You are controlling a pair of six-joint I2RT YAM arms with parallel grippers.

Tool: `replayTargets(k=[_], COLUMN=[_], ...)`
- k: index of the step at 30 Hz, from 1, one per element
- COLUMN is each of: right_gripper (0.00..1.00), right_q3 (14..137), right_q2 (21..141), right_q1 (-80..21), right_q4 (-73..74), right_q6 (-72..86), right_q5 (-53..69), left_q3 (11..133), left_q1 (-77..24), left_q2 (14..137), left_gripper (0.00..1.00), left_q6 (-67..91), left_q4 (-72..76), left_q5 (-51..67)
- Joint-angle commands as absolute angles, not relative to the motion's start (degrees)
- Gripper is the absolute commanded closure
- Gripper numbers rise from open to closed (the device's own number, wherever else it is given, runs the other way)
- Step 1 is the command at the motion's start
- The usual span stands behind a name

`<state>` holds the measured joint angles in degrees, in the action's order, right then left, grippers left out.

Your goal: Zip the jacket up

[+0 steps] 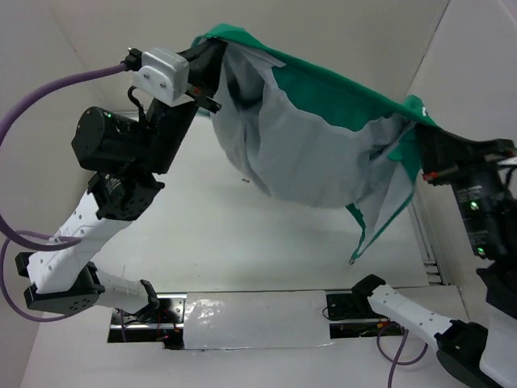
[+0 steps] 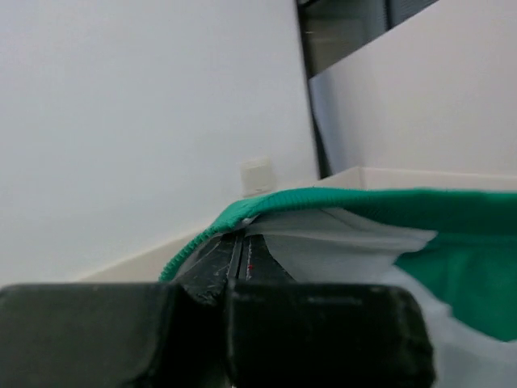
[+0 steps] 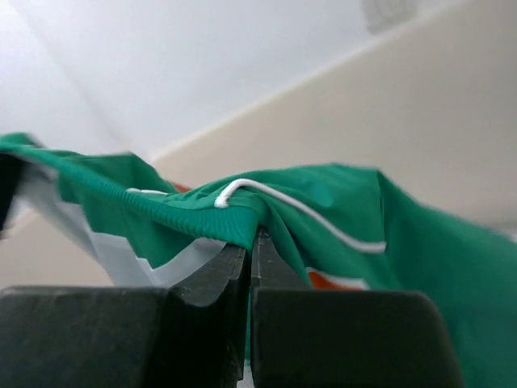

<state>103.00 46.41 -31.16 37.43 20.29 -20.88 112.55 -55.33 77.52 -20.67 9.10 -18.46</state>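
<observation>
The green jacket [image 1: 339, 97] hangs stretched in the air between both arms, its pale grey-white lining [image 1: 299, 153] facing me and sagging above the table. My left gripper [image 1: 212, 69] is shut on the jacket's upper left edge; in the left wrist view [image 2: 240, 246] the ribbed green edge [image 2: 242, 212] lies over the closed fingers. My right gripper [image 1: 422, 137] is shut on the right end; in the right wrist view [image 3: 250, 242] the fingers pinch ribbed green fabric [image 3: 186, 214] with white piping [image 3: 266, 190]. An orange patch bit [image 3: 331, 280] shows. The zipper is not visible.
White table [image 1: 242, 234] lies below the hanging jacket. A loose green-edged flap [image 1: 363, 226] dangles low at the right. White enclosure walls [image 1: 48, 48] stand close around. A metal rail [image 1: 424, 234] runs along the right side. The arm mounts [image 1: 250, 319] sit at the near edge.
</observation>
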Motion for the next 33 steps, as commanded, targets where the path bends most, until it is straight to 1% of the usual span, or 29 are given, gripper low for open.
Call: replayTargets(k=[1,5,6,7,8,9,10,11,12,13,14,15,16,17,18,19,20,21,23,24,26,27,28,29,32,33], right_gripper=[1.00,1.00,1.00,1.00,1.00,1.00,1.00,1.00,1.00,1.00,0.92,0.87,0.84,0.75,0.71,0.67,0.52,0.46,0.31,0.18,0.02,0.00,0.00,0.00,0.00,0.00], right_q3=[106.9,111.3,111.6,111.3,110.5,109.8,107.0,105.4,102.5,101.6,101.3,101.3,101.5,102.4,103.3,104.5,107.0,107.7,106.0,104.3,98.0,95.7,90.6,88.2,77.8,74.9], right_q2=[47.7,55.6,59.8,62.1,64.3,68.5,70.7,72.8,77.5,80.3,83.1,89.2,92.3,97.9,100.4,103.0,106.7,107.7,107.4,106.2,101.1,99.5,95.7,93.5,86.2,84.3], right_q1=[-31.2,-31.1,-31.0,-30.7,-29.8,-28.8,-27.3,-24.4,-22.8,-20.2,-19.4,-18.7,-18.3,-17.8,-17.5,-16.7,-16.4,-16.2,-16.1,-16.1,-16.2,-16.2,-16.2,-16.1,-16.0,-15.9], right_q4=[37.5,41.7,44.3,45.6,46.6,47.8,47.6,47.2,45.9,45.9,46.3,46.8,46.7,46.1,45.9,46.3,46.9,47.0,45.7,44.6,41.2,40.2,38.6,37.9,36.3,36.0], right_q6=[16.8,19.3,21.7,23.4,24.5,25.6,28.3,29.0,29.4,31.6,32.3,32.6,33.2,32.7,31.9,30.9,30.3,30.1,29.5,29.5,29.4,29.6,29.9,30.8,33.3,34.2], right_q5=[-19.5,-28.6,-32.2,-33.8,-34.4,-33.3,-32.4,-30.5,-25.6,-23.7,-22.1,-20.0,-20.0,-19.6,-19.0,-17.9,-16.8,-15.4,-14.4,-14.3,-12.7,-12.1,-10.9,-10.3,-9.8,-10.0], left_q3=[114.6,115.8,116.0,118.6,120.9,123.5,126.3,126.5,125.9,122.6,120.9,118.3,118.4,118.6,120.1,121.1,121.9,123.6,123.3,121.2,115.6,113.7,111.6,107.3,97.6,94.9], left_q1=[-54.8,-54.6,-52.7,-50.9,-45.8,-42.7,-39.9,-34.7,-32.2,-30.3,-27.6,-26.5,-25.6,-24.2,-23.7,-23.5,-23.5,-23.5,-22.9,-22.6,-21.6,-20.9,-20.7,-20.1,-18.6,-16.6], left_q2=[78.9,85.3,88.5,90.6,92.9,95.8,100.9,103.3,107.6,109.5,111.3,115.4,117.7,121.7,123.2,124.7,126.5,126.6,124.7,123.4,118.3,116.7,113.2,111.4,104.5,102.8], left_gripper=[1.00,1.00,1.00,1.00,1.00,1.00,1.00,1.00,1.00,1.00,1.00,0.87,0.81,0.73,0.57,0.50,0.35,0.01,0.01,0.01,0.01,0.01,0.01,0.01,0.01,0.01], left_q6=[-32.2,-37.1,-31.7,-26.2,-18.6,-11.1,2.8,8.4,15.6,17.4,19.2,21.4,22.7,23.3,24.0,24.0,22.9,22.8,22.1,22.1,22.8,23.1,23.8,24.4,29.7,31.2], left_q4=[15.7,19.8,16.4,11.1,-6.2,-14.9,-22.3,-27.7,-34.9,-36.0,-36.8,-37.3,-38.2,-38.8,-39.9,-40.3,-40.3,-40.7,-39.8,-38.2,-36.6,-35.3,-35.1,-35.2,-38.0,-38.3], left_q5=[-33.3,-39.0,-39.4,-38.9,-37.8,-36.1,-30.7,-28.0,-25.2,-19.0,-16.3,-13.7,-7.6,-4.7,-2.9,-2.4,-2.2,-2.0,0.5,1.6,3.5,4.2,4.8,4.8,2.4,2.1])
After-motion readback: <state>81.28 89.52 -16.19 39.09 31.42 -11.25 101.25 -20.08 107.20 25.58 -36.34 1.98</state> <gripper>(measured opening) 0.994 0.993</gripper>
